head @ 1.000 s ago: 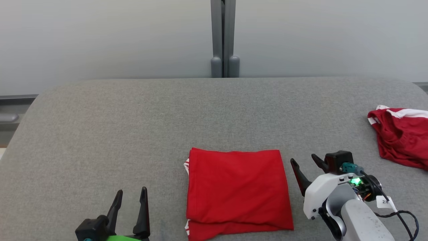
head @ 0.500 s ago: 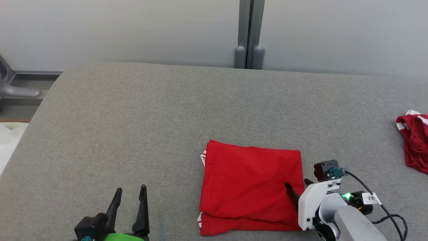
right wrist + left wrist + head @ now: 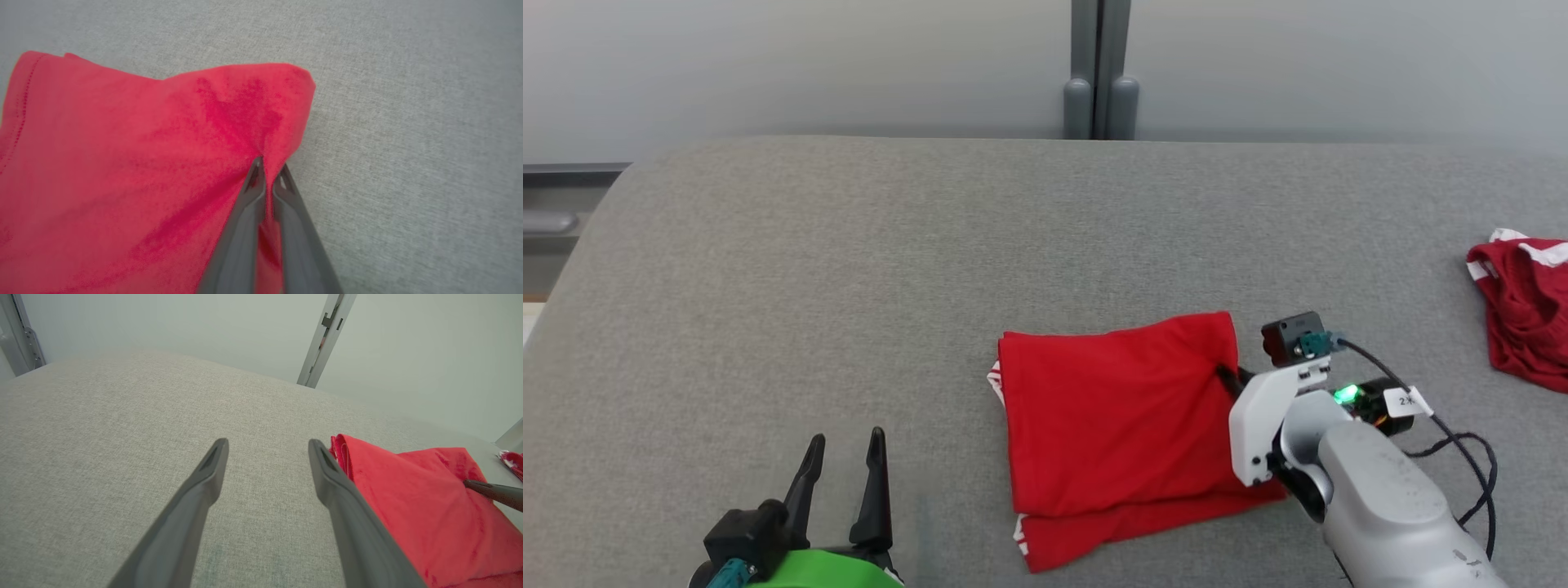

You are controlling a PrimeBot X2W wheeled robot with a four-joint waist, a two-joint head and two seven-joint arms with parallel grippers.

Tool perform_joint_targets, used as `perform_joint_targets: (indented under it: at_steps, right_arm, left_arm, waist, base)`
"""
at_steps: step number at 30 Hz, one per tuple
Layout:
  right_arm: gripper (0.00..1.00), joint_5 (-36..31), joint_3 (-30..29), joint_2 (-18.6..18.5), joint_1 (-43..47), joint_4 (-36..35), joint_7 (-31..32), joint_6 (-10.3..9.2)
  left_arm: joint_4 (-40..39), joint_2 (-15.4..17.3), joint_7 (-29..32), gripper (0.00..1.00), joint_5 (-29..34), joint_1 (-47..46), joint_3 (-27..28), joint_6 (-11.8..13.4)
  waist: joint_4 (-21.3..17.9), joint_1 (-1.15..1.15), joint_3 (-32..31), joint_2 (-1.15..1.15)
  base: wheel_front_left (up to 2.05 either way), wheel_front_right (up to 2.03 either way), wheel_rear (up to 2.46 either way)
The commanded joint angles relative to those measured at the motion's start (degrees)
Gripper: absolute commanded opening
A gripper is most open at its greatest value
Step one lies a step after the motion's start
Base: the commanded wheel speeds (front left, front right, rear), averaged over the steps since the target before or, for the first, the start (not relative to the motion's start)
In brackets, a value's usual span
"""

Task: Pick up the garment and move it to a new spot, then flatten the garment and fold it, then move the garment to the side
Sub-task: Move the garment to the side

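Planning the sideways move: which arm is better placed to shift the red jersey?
Probably right: the right gripper is shut on the folded red jersey; the left gripper is open, apart from it.

head: high, looking forward-down over the bench (image 3: 849, 286) | left wrist: low, skimming along it | right wrist: close above the garment (image 3: 122, 163) | all 3 share the garment

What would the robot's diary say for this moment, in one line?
garment: folded | right gripper: shut on its right edge | left gripper: open, empty
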Motion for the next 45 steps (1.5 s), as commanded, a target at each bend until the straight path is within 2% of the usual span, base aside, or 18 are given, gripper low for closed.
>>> perform_joint_targets:
  at_steps: [1,8,15,18,24,33,39,45]
  right_arm:
    - [0.0,-1.58,-0.9,-0.89,-1.37,0.15,-0.55,-0.1]
    - [0.0,-6.24,-3.71,-4.37,-5.06,-1.77,0.41,-0.1]
    - [0.0,-8.2,-5.64,-7.44,-6.91,-5.65,1.57,-0.1]
    - [0.0,-8.31,-6.55,-7.7,-7.34,-7.45,1.81,-0.1]
    - [0.0,-8.7,-8.75,-7.09,-7.13,-10.26,1.77,-0.1]
    - [0.0,-9.15,-9.87,-5.76,-7.15,-11.96,1.31,-0.1]
    - [0.0,-10.02,-9.02,-5.91,-11.71,-12.23,1.75,-0.1]
    - [0.0,-10.64,-9.21,-7.7,-18.38,-8.92,2.86,-0.1]
  left_arm:
    - [-0.48,0.05,0.0,1.0,-0.3,-1.15,0.02,-0.21]
    - [-2.06,0.05,0.0,1.0,0.35,-2.62,-0.67,-0.21]
    - [-2.86,0.09,0.0,1.0,2.06,-5.55,-2.21,-0.21]
    - [-2.67,0.1,0.0,1.0,2.9,-6.92,-2.39,-0.21]
    - [-2.03,0.92,0.0,1.0,3.83,-8.85,-3.31,-0.21]
    - [-1.71,1.62,0.0,1.0,3.83,-9.81,-4.03,-0.21]
    - [-1.74,1.97,0.0,1.0,3.87,-9.94,-4.03,-0.21]
    - [-1.57,2.08,0.01,1.0,3.92,-10.38,-4.71,-0.21]
  waist:
    - [-3.41,0.0,1.05,0.0]
    - [-11.96,0.0,3.51,0.0]
    - [-20.33,0.0,7.55,0.0]
    - [-23.55,0.0,9.31,0.0]
    - [-27.57,0.0,11.42,0.0]
    - [-28.41,0.0,12.08,0.0]
    - [-26.89,0.0,12.55,0.0]
    - [-24.58,0.0,13.2,0.0]
  base:
    - [0.0,0.0,0.0]
    - [0.0,0.0,0.0]
    - [0.0,0.0,0.0]
    - [0.0,0.0,0.0]
    - [0.0,0.0,0.0]
    - [0.0,0.0,0.0]
    - [0.0,0.0,0.0]
    - [0.0,0.0,0.0]
